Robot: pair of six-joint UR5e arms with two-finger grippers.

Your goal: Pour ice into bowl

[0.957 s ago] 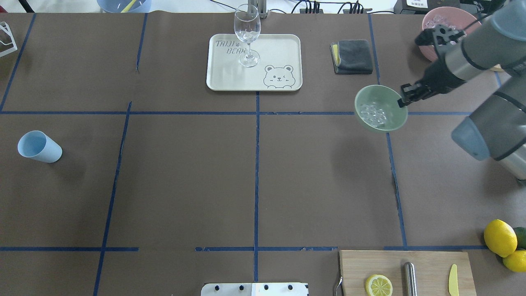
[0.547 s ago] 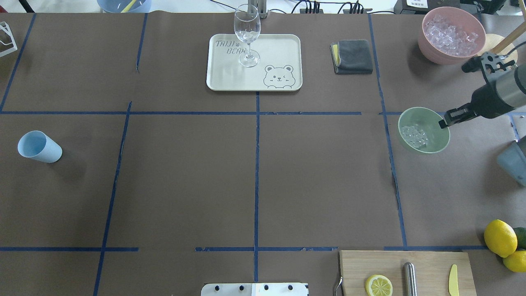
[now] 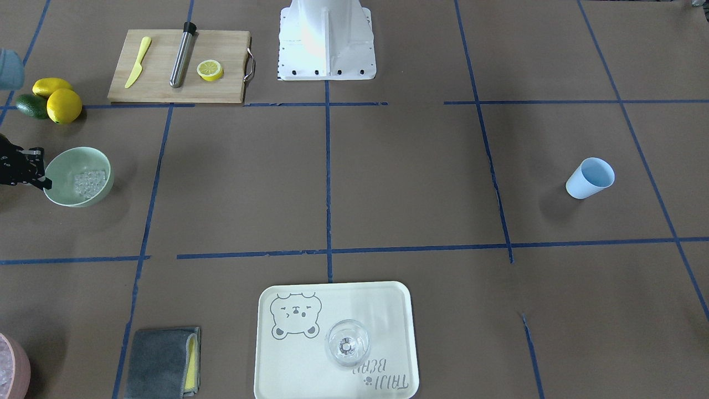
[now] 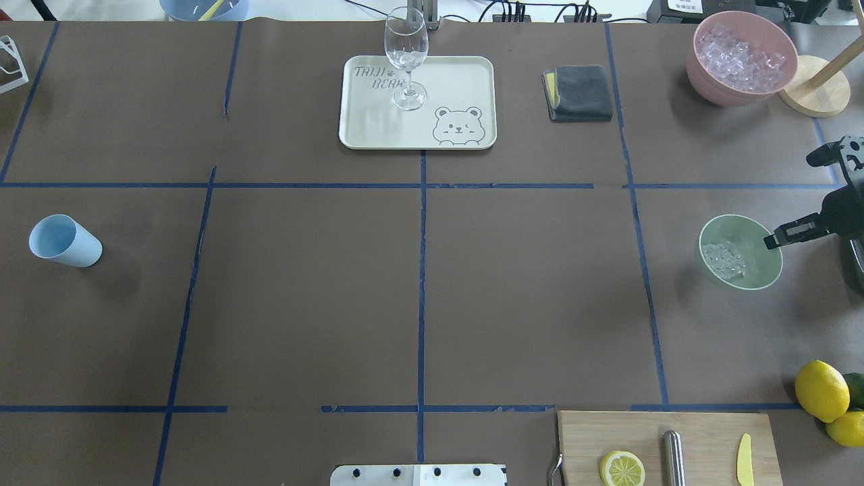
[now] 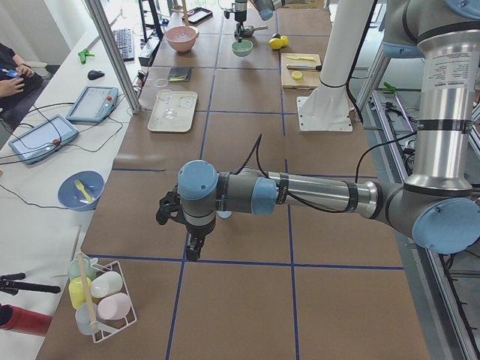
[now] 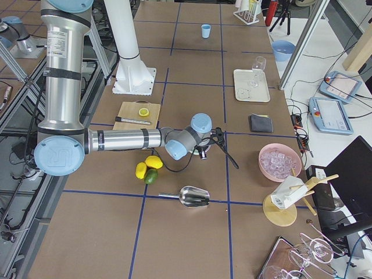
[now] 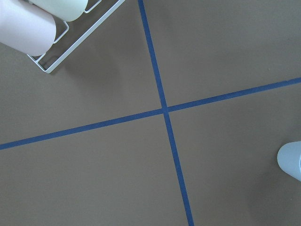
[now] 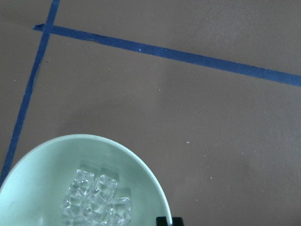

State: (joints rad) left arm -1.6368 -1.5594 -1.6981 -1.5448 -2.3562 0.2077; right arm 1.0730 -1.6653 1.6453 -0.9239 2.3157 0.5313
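The pale mint-green bowl (image 4: 749, 277) sits low at the table's right side, slightly tilted, with the ice (image 4: 723, 260) as a small heap of clear cubes inside it. My right gripper (image 4: 776, 239) is shut on the bowl's rim from the right. The front-facing view shows the bowl (image 3: 61, 191), the ice (image 3: 90, 183) and the gripper (image 3: 44, 181) at its left edge. The right wrist view looks down into the bowl (image 8: 42, 174) at the ice (image 8: 94, 200). My left gripper (image 5: 193, 251) hangs over the table's left part; whether it is open or shut I cannot tell. The light blue cup (image 4: 64, 241) stands alone at far left.
A pink bowl (image 4: 705, 81) of whitish ice and a wooden stand (image 4: 813, 94) are at the back right. A grey cloth (image 4: 580, 92) and a tray (image 4: 466, 81) with a wine glass (image 4: 406, 57) lie at the back. Lemons (image 4: 821, 390) and a cutting board (image 4: 709, 432) are front right.
My right gripper has carried the bowl with its ice to the right and toward the robot's side, and lower. The arm has drawn back to the overhead view's right edge.
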